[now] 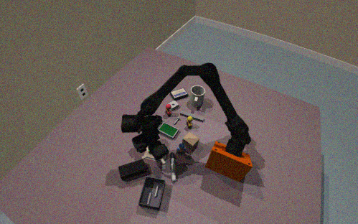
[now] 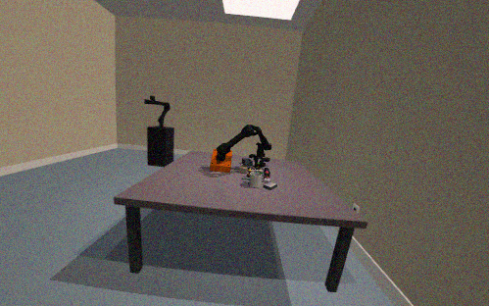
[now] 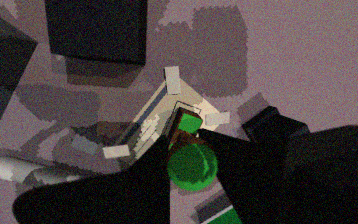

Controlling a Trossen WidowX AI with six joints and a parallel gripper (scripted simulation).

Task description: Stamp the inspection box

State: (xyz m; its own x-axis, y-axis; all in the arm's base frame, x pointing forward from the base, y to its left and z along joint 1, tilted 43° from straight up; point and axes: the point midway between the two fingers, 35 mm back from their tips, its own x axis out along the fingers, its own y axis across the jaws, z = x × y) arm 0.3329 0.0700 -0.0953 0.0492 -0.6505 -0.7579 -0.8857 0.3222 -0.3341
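My gripper [image 3: 182, 137] [image 1: 150, 148] is shut on the PASS stamp, which has a green ball top [image 3: 192, 167] and a brown body with a green patch. The stamp stands over the cream card [image 3: 192, 96] [image 1: 147, 155], which has a blue stripe and pale tape pieces at its corners. The inspection box [image 3: 189, 106] shows as a thin dark outline just beyond the stamp's body; the rest is hidden. Whether the stamp touches the card cannot be told. The green ink pad [image 1: 168, 130] [image 3: 225, 218] lies beside the card.
A black block [image 1: 134, 169] [image 3: 96, 30], a dark tray [image 1: 140, 201] and a pale-tipped cylinder [image 1: 173, 169] [image 3: 10, 170] are near the card. A wooden block [image 1: 191, 140], a blue figure [image 1: 181, 147], a yellow figure [image 1: 189, 122], a red figure [image 1: 168, 110] and a grey cup [image 1: 197, 96] stand further back.
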